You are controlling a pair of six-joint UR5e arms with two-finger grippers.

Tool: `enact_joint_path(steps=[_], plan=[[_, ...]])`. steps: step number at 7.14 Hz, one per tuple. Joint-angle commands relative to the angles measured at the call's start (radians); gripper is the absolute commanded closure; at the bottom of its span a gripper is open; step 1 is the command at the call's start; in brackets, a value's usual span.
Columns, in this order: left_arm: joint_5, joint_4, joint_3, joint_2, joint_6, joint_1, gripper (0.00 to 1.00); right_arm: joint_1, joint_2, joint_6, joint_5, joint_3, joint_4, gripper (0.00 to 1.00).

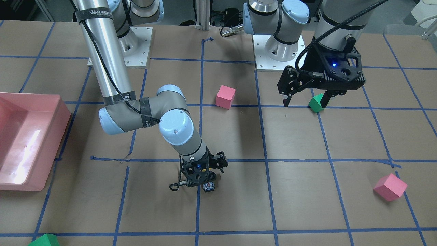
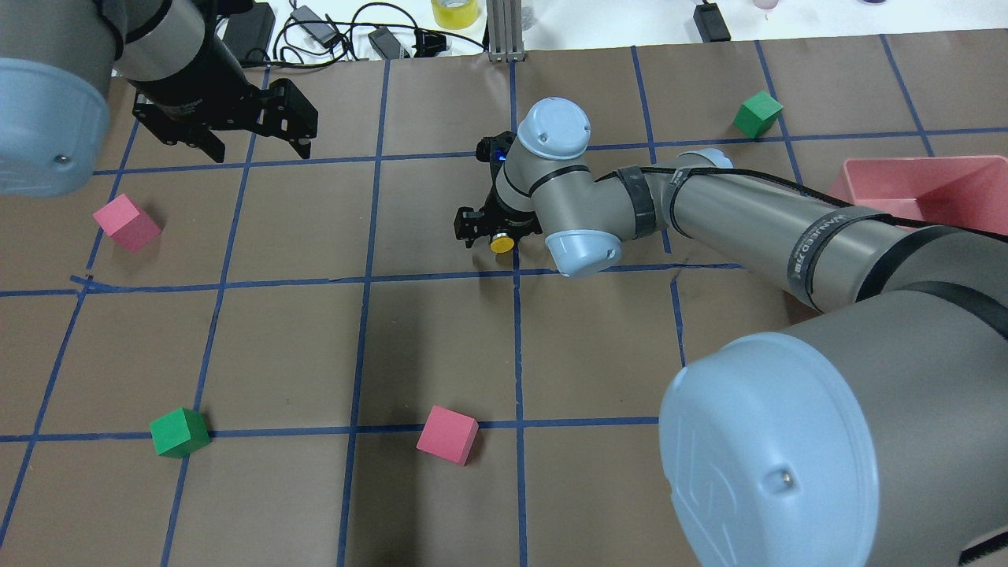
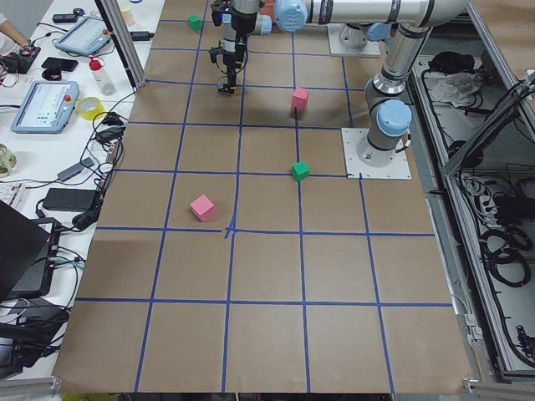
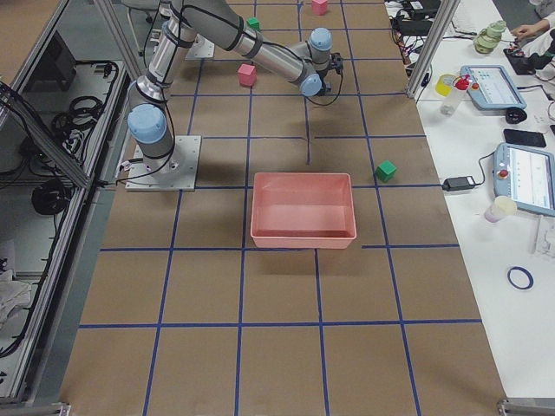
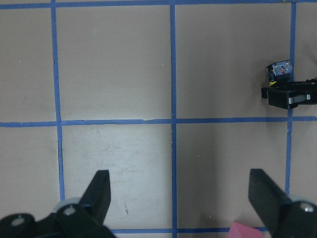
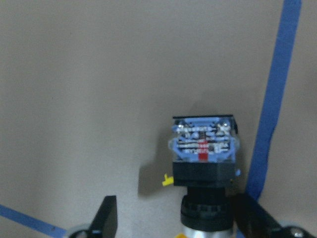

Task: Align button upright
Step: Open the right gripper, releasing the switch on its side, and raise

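The button (image 6: 204, 163) lies on its side on the brown table. Its blue-grey contact block points away from the robot and its yellow cap (image 2: 500, 244) points toward it. It also shows in the front view (image 1: 208, 187) and in the left wrist view (image 5: 279, 71). My right gripper (image 6: 181, 220) is lowered over it and open. Its fingers stand on either side of the black body, the left one with a clear gap. My left gripper (image 5: 183, 198) is open and empty, raised high over the table's left side (image 1: 305, 99).
Pink cubes (image 1: 225, 96) (image 1: 390, 187) and green cubes (image 1: 316, 102) (image 1: 44, 240) lie scattered on the blue-taped grid. A pink bin (image 1: 27, 136) stands on the robot's right side. The right arm's wrist (image 2: 579, 236) hangs over the table's middle.
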Motion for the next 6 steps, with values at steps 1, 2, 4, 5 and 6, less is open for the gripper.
enact_joint_path(steps=[1, 2, 4, 5, 6], plan=[[-0.003, -0.001, 0.011, -0.025, 0.002, -0.003, 0.00, 0.007, -0.028, 0.019, -0.002, -0.009, 0.038, 0.00], [-0.002, -0.006, 0.034, -0.008, -0.006, 0.001, 0.00, 0.006, -0.072, -0.002, -0.058, -0.006, 0.102, 0.00], [-0.005, -0.018, 0.017, -0.026, -0.009, -0.001, 0.00, -0.014, -0.145, -0.106, -0.232, 0.000, 0.204, 0.00], [-0.011, 0.026, -0.016, -0.031, -0.015, -0.007, 0.00, -0.048, -0.184, -0.121, -0.245, 0.004, 0.269, 0.00], [-0.011, 0.122, -0.064, -0.032, -0.018, -0.010, 0.00, -0.104, -0.271, -0.122, -0.279, 0.005, 0.423, 0.00]])
